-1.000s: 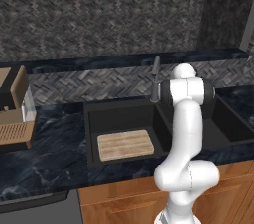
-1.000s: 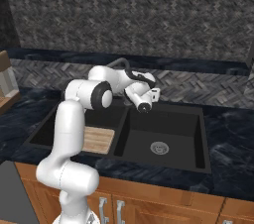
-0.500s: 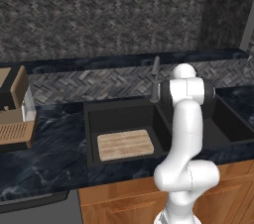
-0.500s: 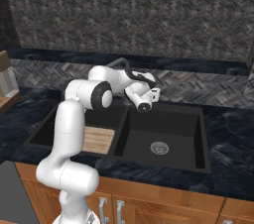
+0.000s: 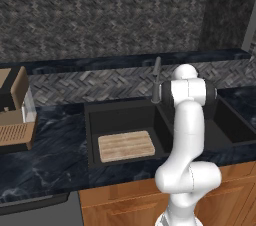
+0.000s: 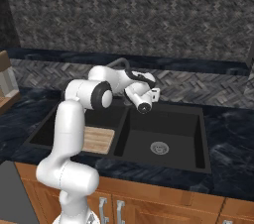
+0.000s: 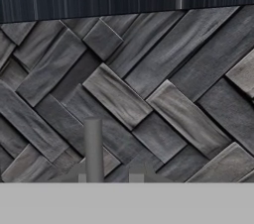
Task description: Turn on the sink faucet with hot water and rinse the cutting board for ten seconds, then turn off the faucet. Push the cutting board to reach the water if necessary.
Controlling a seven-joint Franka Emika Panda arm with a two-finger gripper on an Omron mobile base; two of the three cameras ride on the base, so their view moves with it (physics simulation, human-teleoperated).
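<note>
The cutting board (image 5: pixel 126 145) lies flat on the floor of the left basin of the sink (image 6: pixel 163 160), dry as far as can be seen. No water runs from the faucet (image 5: pixel 156 79), which stands at the far rim behind the divider, so the rinse has not begun. The hand (image 6: pixel 148 100) is raised at the far edge of the sink near the faucet, facing the tiled wall (image 7: pixel 149 94). Whether its fingers have closed on the faucet handle or on anything else cannot be told. All remains: hot water on, rinsing, perhaps pushing the board, water off.
</note>
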